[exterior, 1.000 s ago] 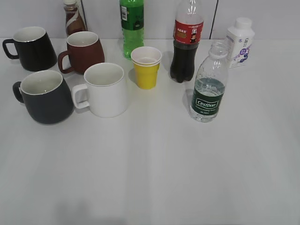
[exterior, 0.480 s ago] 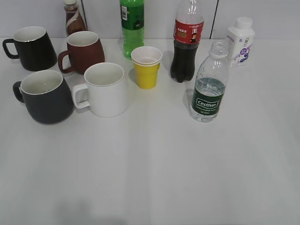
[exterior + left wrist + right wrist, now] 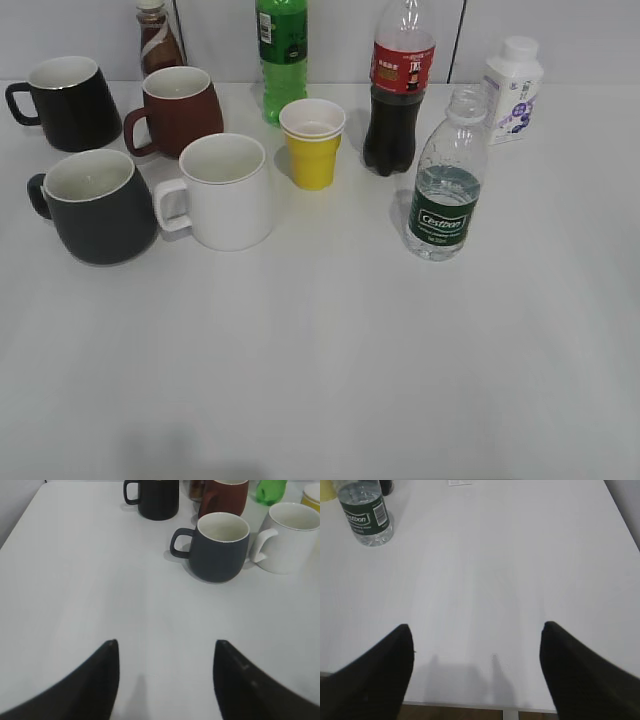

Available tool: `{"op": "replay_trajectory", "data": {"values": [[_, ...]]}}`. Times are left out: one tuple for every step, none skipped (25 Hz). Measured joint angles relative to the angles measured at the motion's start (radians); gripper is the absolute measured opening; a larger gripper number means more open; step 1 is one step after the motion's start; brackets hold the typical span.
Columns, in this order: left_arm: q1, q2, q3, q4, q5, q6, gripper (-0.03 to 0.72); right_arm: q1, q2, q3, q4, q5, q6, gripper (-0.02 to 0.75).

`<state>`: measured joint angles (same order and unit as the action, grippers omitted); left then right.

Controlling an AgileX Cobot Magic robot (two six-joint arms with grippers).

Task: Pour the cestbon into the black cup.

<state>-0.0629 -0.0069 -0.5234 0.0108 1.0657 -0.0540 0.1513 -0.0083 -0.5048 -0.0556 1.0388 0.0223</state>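
The cestbon [image 3: 446, 178], a small clear bottle with a dark green label and no cap, stands upright at the right of the table; it also shows at the top left of the right wrist view [image 3: 365, 511]. The black cup [image 3: 97, 205], a matte charcoal mug with a white inside, stands at the left and also shows in the left wrist view [image 3: 219, 546]. My left gripper [image 3: 165, 647] is open and empty over bare table, well in front of the cup. My right gripper [image 3: 477, 630] is open and empty near the table's front edge, far from the bottle. Neither gripper shows in the exterior view.
A white mug [image 3: 223, 190], a reddish-brown mug [image 3: 178, 108], a glossy black mug [image 3: 66, 102] and a yellow paper cup [image 3: 312, 142] stand near the black cup. A green bottle [image 3: 281, 55], a cola bottle [image 3: 399, 90], a white bottle [image 3: 513, 90] and a brown bottle [image 3: 157, 38] line the back.
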Motion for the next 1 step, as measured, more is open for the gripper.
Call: {"op": "replay_trajectory", "data": {"values": [[0.0,0.0,0.0,0.0,0.0,0.0,0.44,0.0,0.0,0.0,0.0,0.0,0.0,0.59]]}}
